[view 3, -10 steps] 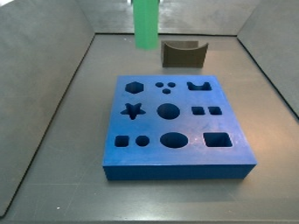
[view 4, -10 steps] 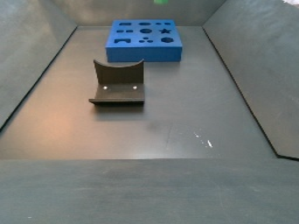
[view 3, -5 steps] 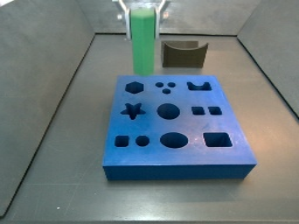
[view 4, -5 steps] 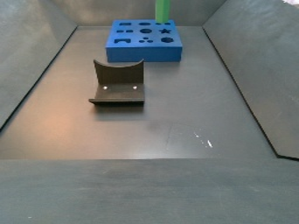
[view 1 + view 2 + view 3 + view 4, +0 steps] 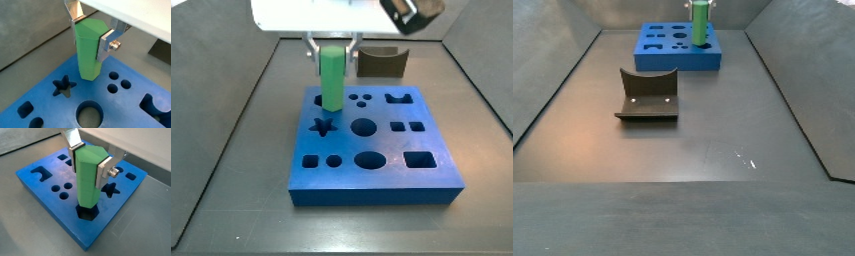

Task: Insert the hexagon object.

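We log the end effector [image 5: 91, 159] clamped on the hexagon object [image 5: 89, 177], its silver fingers [image 5: 107, 169] pressed to opposite faces near the top. The peg hangs upright over the blue board [image 5: 372, 190], with its lower end at the mouth of the hexagonal hole [image 5: 87, 213] near one corner; in a wrist view the tip is still above the board, not yet entered.

Risks, as we judge them:
- If the peg's flats are rotated off the hole's flats, it will jam on the rim.
- A slight tilt in the grip could wedge it partway down.
- Pushing against a jam could slide the peg up between the pads or shift the board on the table [image 5: 687, 150].
- Letting go too early could leave it leaning.

Counts:
- one green peg
- one blue board
- one star cutout [image 5: 322, 126]
- one fixture [image 5: 648, 95], standing well apart from the board
- one end effector
- roughly a dozen cutouts in the board; the peg hides some, so we give no exact number
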Robot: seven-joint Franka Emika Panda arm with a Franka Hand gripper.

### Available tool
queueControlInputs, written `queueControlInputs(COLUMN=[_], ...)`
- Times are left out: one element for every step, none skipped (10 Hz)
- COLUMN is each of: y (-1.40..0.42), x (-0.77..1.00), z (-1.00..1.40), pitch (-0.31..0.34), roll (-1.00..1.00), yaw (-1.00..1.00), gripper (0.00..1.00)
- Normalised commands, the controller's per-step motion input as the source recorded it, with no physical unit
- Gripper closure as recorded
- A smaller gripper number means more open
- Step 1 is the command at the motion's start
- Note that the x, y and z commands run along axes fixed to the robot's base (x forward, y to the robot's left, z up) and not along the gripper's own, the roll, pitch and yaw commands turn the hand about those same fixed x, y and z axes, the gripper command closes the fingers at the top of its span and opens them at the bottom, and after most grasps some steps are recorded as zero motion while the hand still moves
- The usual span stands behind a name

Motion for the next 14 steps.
queueControlInputs(y=[0.0,0.03,0.1,0.16,0.22,0.24,0.17,0.05,0.0,0.0,0.0,0.0,-0.05,-0.04], x=[0.0,0.0,-0.1,-0.29,-0.25,-0.29,-0.26,0.0,0.13,0.22,0.27,0.32,0.03,0.0], z=[0.0,-0.02,-0.27,-0.47,-0.44,-0.37,-0.38,-0.38,-0.45,-0.52,-0.57,-0.52,-0.43,-0.41], pitch=[0.004,0.0,0.0,-0.019,-0.004,-0.006,-0.007,-0.01,-0.039,-0.069,-0.079,-0.074,-0.083,-0.09], roll=[0.0,0.01,0.18,0.19,0.17,0.14,0.16,0.08,0.03,0.02,0.02,0.0,0.0,0.0], yaw=[0.0,0.0,0.0,-0.03,-0.02,-0.04,-0.02,0.0,0.0,0.0,0.0,0.0,0.0,0.0], gripper=[1.0,1.0,1.0,1.0,1.0,1.0,1.0,1.0,1.0,1.0,1.0,1.0,1.0,1.0])
